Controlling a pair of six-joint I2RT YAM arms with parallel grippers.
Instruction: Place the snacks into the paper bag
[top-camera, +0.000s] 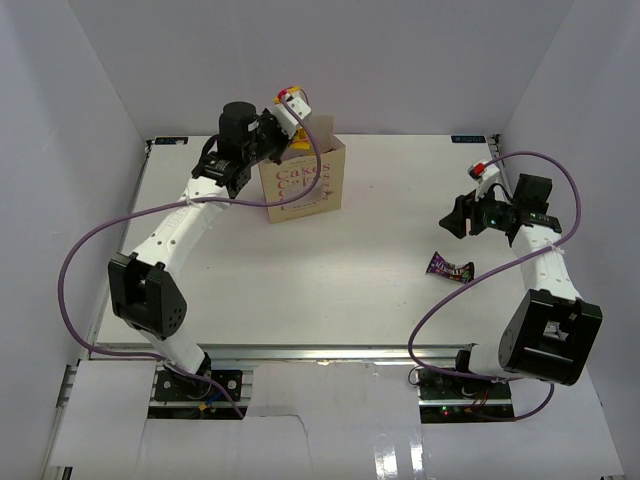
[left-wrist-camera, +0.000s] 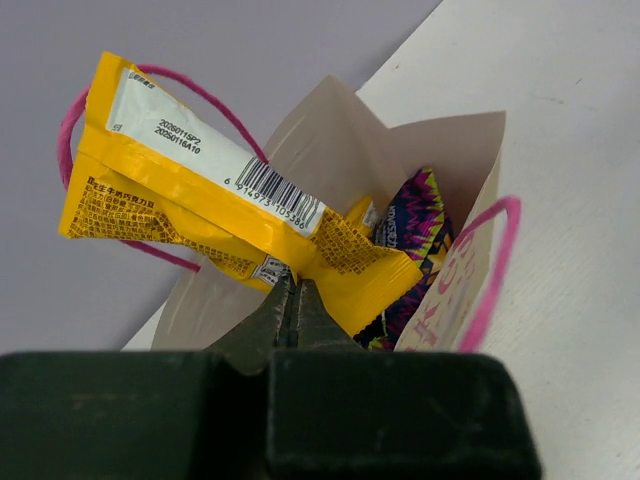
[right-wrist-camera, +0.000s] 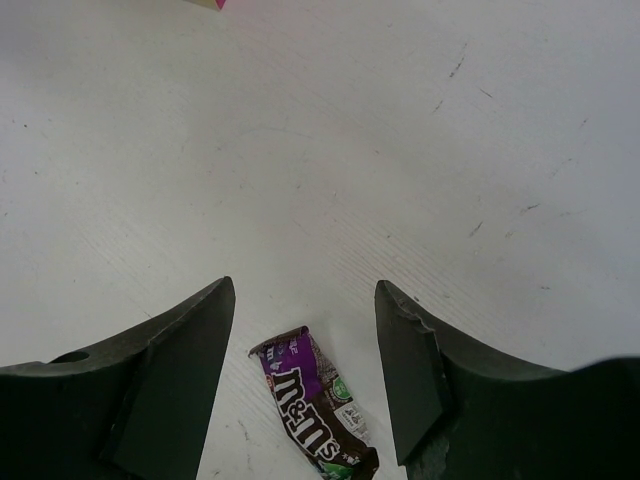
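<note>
- The left wrist view shows my left fingers (left-wrist-camera: 293, 300) shut on a yellow barcoded bar (left-wrist-camera: 230, 215) over the paper bag (left-wrist-camera: 330, 130), purple chip bag (left-wrist-camera: 415, 225) inside.
- My right fingers (top-camera: 458, 216) gape empty above a purple m&m's packet (right-wrist-camera: 315, 405) on the tabletop (right-wrist-camera: 400, 150).

Candy packet (top-camera: 449, 267) lies right of paper bag (top-camera: 305, 185).

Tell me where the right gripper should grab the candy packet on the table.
Pinch the candy packet across its narrow middle, coming down from above. It lies flat on the table, long and thin, and the open right gripper likely spans its width.
</note>
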